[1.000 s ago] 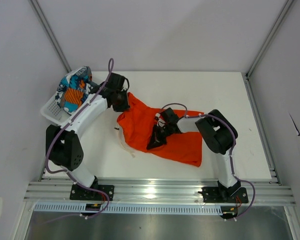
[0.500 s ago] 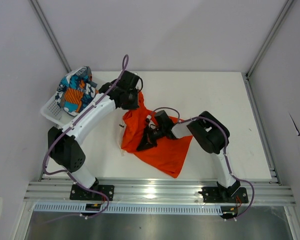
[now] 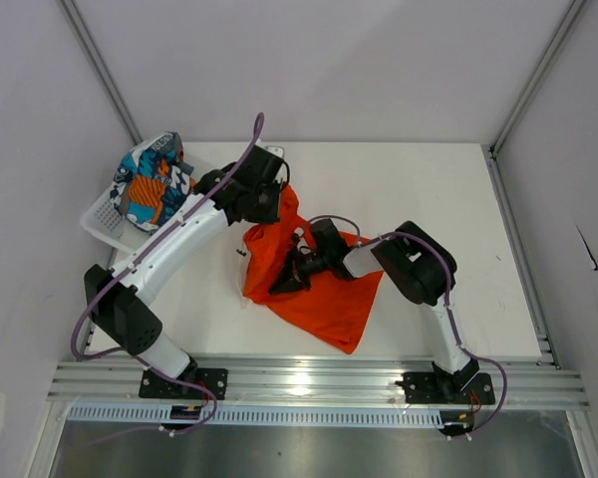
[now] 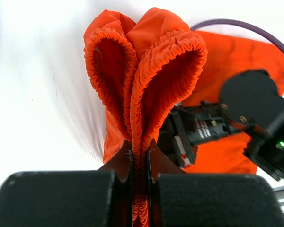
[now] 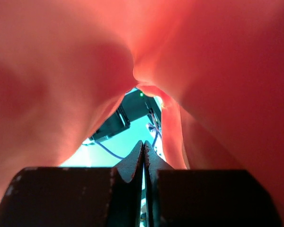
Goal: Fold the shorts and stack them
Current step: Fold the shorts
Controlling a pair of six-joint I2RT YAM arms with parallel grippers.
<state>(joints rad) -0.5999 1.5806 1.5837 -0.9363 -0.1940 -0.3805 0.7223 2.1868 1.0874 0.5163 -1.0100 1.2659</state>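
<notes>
– Inside a booth of plain grey walls, braced by slanting aluminium posts, what fills the floor?

– A white table, matte and unmarked, bare along its right and far sides. A ribbed metal rail runs along the near edge, and both arm bases are bolted to it.

– And the arms?

– The left arm arcs up and across toward the middle. The right arm doubles back on itself and reaches left. They meet over the orange shorts.

– Where do those lie?

– Left of the table's centre, in a rumpled heap. The lower part is spread on the surface, and one corner is pulled up into a peak.

– The other pair?

– The patterned shorts are bunched in a white mesh basket at the far left corner, which hangs partly over the table edge.

– What is the left gripper doing?

– Its wrist view shows the fingers clamped on the gathered elastic waistband, which loops out beyond them in two ruffled folds. The white surface shows behind.

– And the right gripper?

– It is low on the orange cloth. Its camera is swamped by orange fabric, and its fingers are pressed together. Whether cloth is pinched between them, I cannot tell.

– Anything smaller?

– A purple cable loops above the left wrist.
</notes>
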